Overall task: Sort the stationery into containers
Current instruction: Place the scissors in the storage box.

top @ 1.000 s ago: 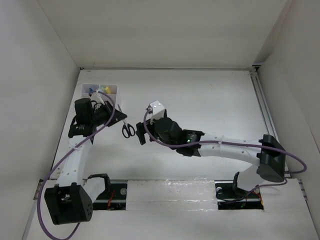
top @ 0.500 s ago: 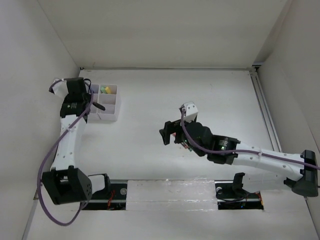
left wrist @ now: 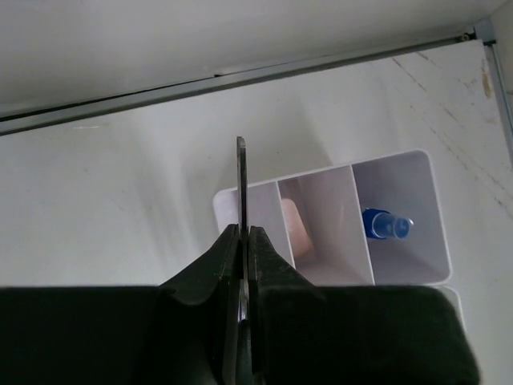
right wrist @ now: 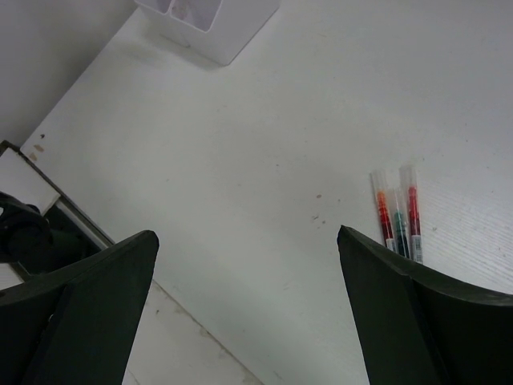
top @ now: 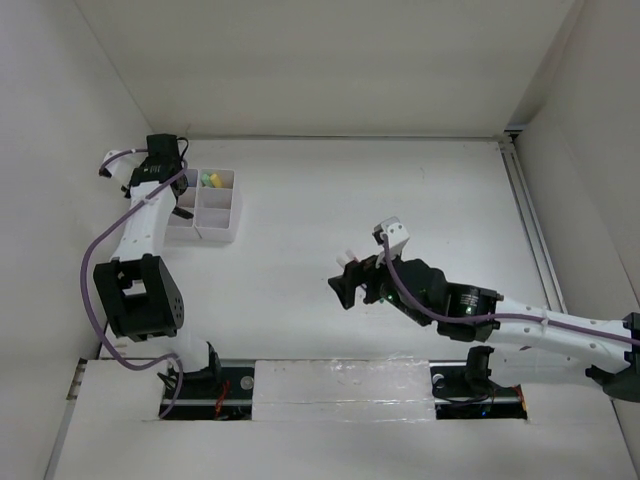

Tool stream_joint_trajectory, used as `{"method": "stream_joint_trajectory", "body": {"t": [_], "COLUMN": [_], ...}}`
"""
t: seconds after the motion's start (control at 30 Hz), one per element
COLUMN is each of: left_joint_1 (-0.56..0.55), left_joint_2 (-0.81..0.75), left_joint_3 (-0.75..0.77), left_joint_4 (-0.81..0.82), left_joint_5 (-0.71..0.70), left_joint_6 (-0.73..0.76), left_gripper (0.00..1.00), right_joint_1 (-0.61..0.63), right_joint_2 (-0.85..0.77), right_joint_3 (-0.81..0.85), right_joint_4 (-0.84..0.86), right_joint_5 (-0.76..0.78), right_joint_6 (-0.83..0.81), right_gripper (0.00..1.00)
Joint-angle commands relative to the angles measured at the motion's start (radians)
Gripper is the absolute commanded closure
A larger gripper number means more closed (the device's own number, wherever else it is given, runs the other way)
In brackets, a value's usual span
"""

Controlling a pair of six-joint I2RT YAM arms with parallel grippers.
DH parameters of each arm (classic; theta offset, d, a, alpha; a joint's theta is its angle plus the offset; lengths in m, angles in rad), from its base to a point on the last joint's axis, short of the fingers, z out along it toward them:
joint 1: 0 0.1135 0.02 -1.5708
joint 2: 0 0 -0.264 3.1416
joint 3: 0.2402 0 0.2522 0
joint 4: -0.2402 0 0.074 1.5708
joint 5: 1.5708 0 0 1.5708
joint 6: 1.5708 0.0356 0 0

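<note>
Presently: the organizer box (left wrist: 417,192) sits directly beneath the left gripper (left wrist: 242,234), probably so the held piece can be lowered straight in. That gripper is clamped tight on a thin dark blade seen edge-on and standing past its tips. I take it for the scissors (left wrist: 241,172); the handles are hidden. The right gripper (right wrist: 244,234) hangs empty, jaws wide, over the table (right wrist: 240,144). The pens (right wrist: 398,215) lie just ahead of its right finger, plausibly the next pick.

Counts:
- Box: one, with three compartments in the row under the left tips.
- Scissors: one.
- Pens: three, side by side.
- Blue-capped bottle (left wrist: 383,224): one, in the rightmost compartment.
- Pink eraser (left wrist: 292,228): one, in the compartment just right of the blade.
</note>
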Motion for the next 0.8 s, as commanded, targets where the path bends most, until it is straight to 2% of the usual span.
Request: {"method": "stream_joint_trajectory", "body": {"t": [0.0,0.4,0.77], "left_joint_1": [0.001,0.001,0.067], "left_joint_2": [-0.01,0.052,0.075], "left_joint_3": [0.065,0.046,0.008], "left_joint_4": [-0.051,-0.025,0.074], "left_joint_5": [-0.108,-0.107,-0.03], "left_joint_6": [-0.079,-0.108,-0.088], "left_gripper": [1.0,1.0,1.0], "right_joint_1": [0.014,0.014,0.014], "right_joint_2": [-0.016,-0.016,-0.007], "right_joint_3": [-0.003,0.006,0.006], "right_joint_4": [0.042,0.06,0.079], "right_joint_5": [-0.027,-0.065,-0.111], "right_joint_6": [-0.03,-0.061,-0.08], "right_gripper": [0.0,0.0,0.0]}}
